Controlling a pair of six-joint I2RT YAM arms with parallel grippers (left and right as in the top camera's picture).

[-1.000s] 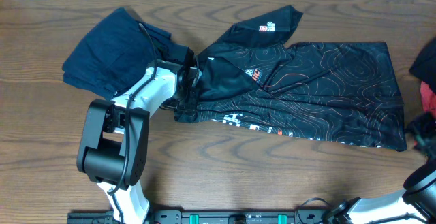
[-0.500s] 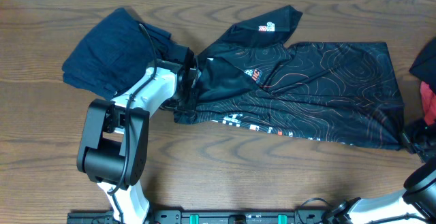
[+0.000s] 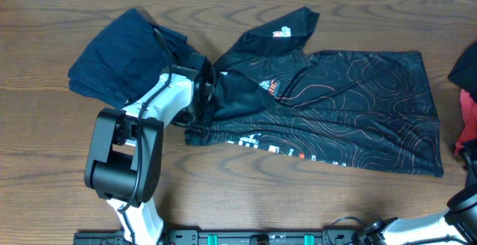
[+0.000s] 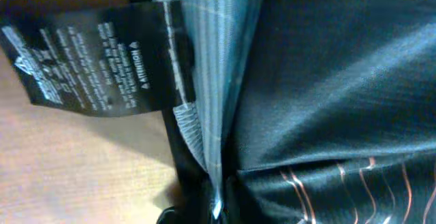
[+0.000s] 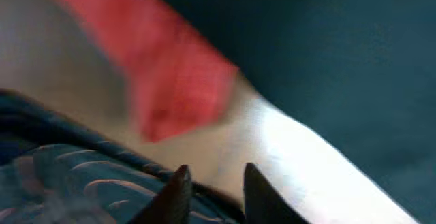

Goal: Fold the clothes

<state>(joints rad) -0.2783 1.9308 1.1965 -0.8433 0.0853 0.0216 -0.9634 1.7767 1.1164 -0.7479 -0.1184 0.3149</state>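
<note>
The black jersey (image 3: 335, 118) lies spread on the wooden worktop (image 3: 59, 163), its collar end at the left hand (image 3: 207, 88) and its hem stretching away toward the right hand (image 5: 214, 186). The left hand is pinched on the light-blue collar (image 4: 211, 81), with a black care label (image 4: 88, 57) just beside it. A dark blue garment (image 3: 123, 55) lies touching the left hand's far side. The right hand's tips stand slightly parted and empty, a red cloth (image 5: 170, 81) just ahead of them.
</note>
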